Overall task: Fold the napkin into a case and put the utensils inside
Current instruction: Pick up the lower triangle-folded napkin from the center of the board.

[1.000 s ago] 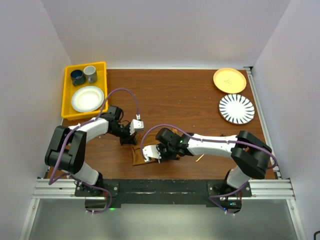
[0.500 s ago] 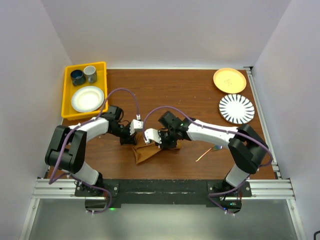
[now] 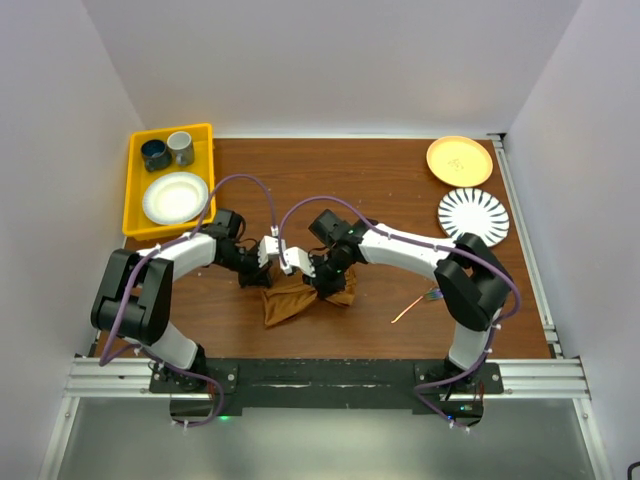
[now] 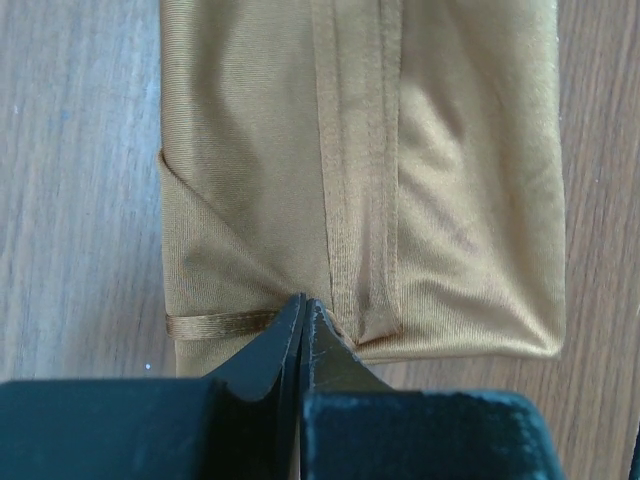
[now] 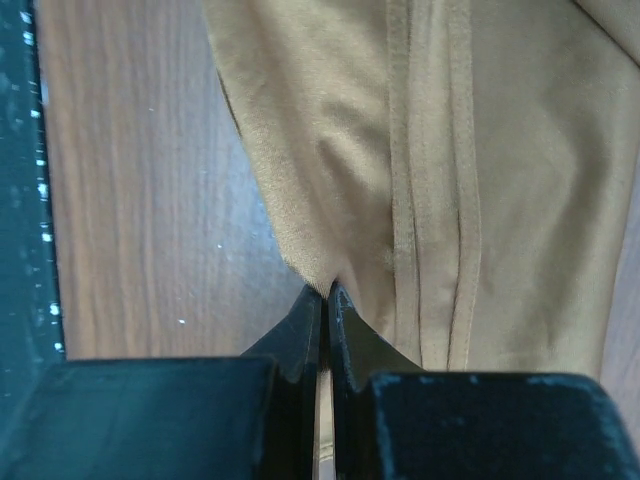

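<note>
Top view is bright and even, with diffuse light from overhead. White walls [image 3: 300,60] read slightly lilac. Soft, short shadows lie under both arms on the table [image 3: 400,190], no hard glare. Wide-angle lean: the walls splay outward toward the upper corners. Wrist views are well lit. The napkin [image 4: 360,170] is sharp with weave visible and a satin sheen along its folds. The left gripper [image 4: 303,302] and right gripper [image 5: 326,292] are near-black and underexposed, their bodies soft along the bottom edge.

Rust-brown napkin [image 3: 290,303], yellow tray [image 3: 131,190], black-striped white plate [image 3: 473,217].
</note>
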You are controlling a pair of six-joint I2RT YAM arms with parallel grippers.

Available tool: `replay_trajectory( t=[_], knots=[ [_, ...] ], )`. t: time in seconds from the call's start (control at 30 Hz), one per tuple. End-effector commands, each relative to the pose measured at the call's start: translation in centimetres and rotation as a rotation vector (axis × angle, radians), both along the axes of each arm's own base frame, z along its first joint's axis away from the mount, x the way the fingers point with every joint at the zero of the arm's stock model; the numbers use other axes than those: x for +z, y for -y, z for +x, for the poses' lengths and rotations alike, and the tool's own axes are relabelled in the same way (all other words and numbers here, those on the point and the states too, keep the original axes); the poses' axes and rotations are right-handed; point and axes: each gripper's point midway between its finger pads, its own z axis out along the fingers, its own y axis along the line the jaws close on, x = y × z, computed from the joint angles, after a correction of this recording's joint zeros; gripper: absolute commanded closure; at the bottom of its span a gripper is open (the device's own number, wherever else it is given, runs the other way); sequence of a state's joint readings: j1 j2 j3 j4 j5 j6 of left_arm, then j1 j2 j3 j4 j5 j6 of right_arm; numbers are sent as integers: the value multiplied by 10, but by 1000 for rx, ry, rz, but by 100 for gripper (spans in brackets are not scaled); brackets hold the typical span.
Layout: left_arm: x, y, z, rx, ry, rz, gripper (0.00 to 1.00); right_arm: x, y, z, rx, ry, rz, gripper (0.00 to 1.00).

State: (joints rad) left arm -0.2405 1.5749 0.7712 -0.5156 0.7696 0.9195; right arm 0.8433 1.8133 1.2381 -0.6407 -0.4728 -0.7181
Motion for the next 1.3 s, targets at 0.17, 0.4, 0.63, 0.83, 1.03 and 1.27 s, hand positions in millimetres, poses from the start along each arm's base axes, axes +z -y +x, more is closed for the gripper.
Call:
replay_trajectory(
  t=[0.17,0.4,0.63,0.83,1.03,1.27],
  knots=[
    [-12,-7,-12,-60,-2,56,100,20,3,36,-149,9,91,100],
    [-13,-7,-11,-62,-8,54,100,21,7,40,-138,77,139,100],
    [-12,-6,-11,-76,-4,50,100,28,6,44,-137,57,162,100],
    [-9,-5,-13,-92,5,38,100,30,3,48,-160,-21,151,100],
    [-7,-4,-15,-112,17,26,100,31,-2,54,-200,-125,153,100],
    [-5,-3,-15,-129,30,22,100,30,-11,64,-228,-225,126,100]
  ],
)
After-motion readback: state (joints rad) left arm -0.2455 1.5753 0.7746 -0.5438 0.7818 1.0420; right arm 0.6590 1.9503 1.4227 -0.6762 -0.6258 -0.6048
